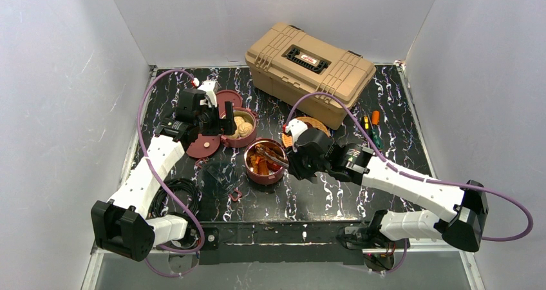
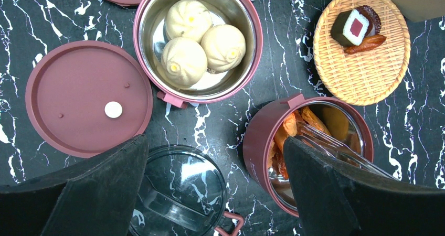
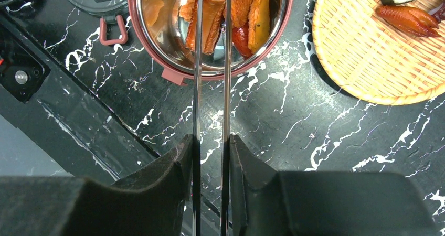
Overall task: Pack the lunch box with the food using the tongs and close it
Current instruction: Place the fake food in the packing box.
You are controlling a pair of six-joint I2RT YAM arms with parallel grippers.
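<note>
Here the lunch box stands apart in pieces near the table's middle: one steel-lined bowl (image 2: 149,23) holds three buns (image 2: 183,61), and a second bowl (image 2: 260,141) holds orange chunks (image 3: 244,2). The tongs (image 3: 226,89), squeezed narrow between the right gripper's (image 3: 211,147) fingers, reach into that second bowl. Two maroon lids (image 2: 78,89) lie toward the left edge. The left gripper (image 2: 215,141) hovers spread wide. The tan toolbox (image 1: 309,71) at the far edge bears one red label, too small to read.
</note>
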